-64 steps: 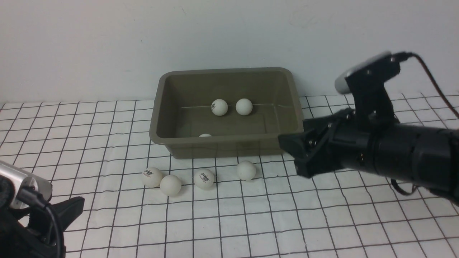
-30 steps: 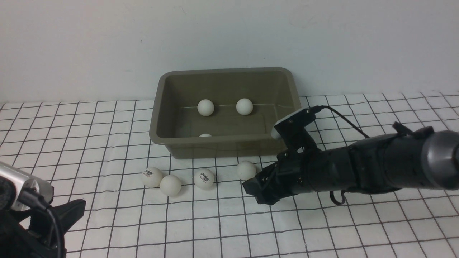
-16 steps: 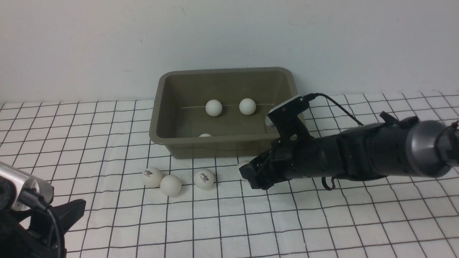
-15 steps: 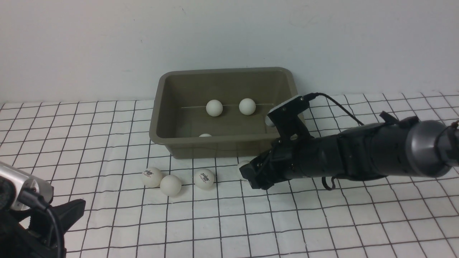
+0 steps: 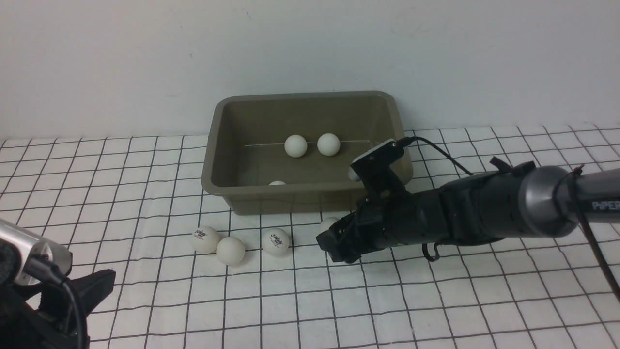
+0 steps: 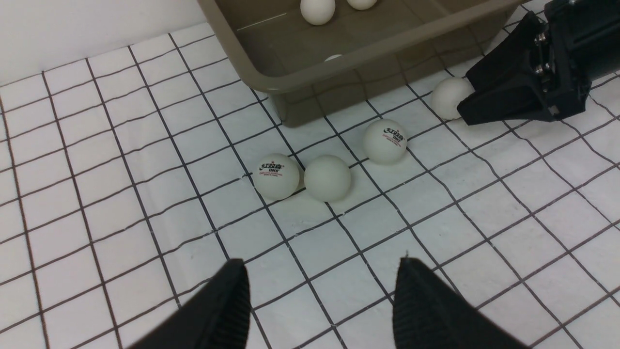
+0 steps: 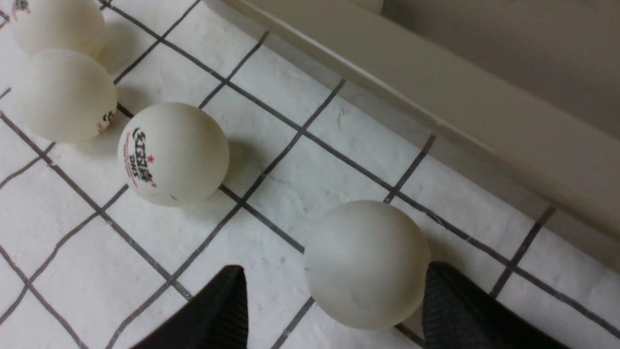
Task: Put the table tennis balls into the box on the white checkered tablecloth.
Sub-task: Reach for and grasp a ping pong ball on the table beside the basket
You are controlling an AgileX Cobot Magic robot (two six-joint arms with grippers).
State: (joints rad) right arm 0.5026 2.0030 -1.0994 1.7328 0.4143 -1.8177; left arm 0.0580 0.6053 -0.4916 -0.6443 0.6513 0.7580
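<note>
on the table in the front view, the white checkered tablecloth point(image 5: 436, 300) carries the box point(image 5: 211, 165) close to the back wall. two table tennis balls point(image 5: 296, 146) lie side by side toward its far wall, and a third ball point(image 5: 277, 183) just shows above the near rim. four more lie on the cloth in front of the box: a logo ball point(image 5: 205, 239) against a plain ball point(image 5: 230, 250), a second logo ball point(image 5: 276, 242) near them, and a fourth ball point(image 5: 329, 224) half hidden behind the right fingers point(image 5: 334, 245), which reach in low from the right. the left fingers point(image 5: 94, 286) sit at the near left corner, well apart from the balls.

from the left wrist view, the left fingers point(image 6: 227, 305) are spread wide with only cloth between them. the right fingers point(image 6: 503, 97) have their tips at the fourth ball point(image 6: 448, 97).

from the right wrist view, the fourth ball point(image 7: 366, 264) rests on the cloth between the spread right fingers point(image 7: 220, 315), not pinched, with a clear gap on one side. the box wall point(image 7: 484, 131) stands just beyond.
</note>
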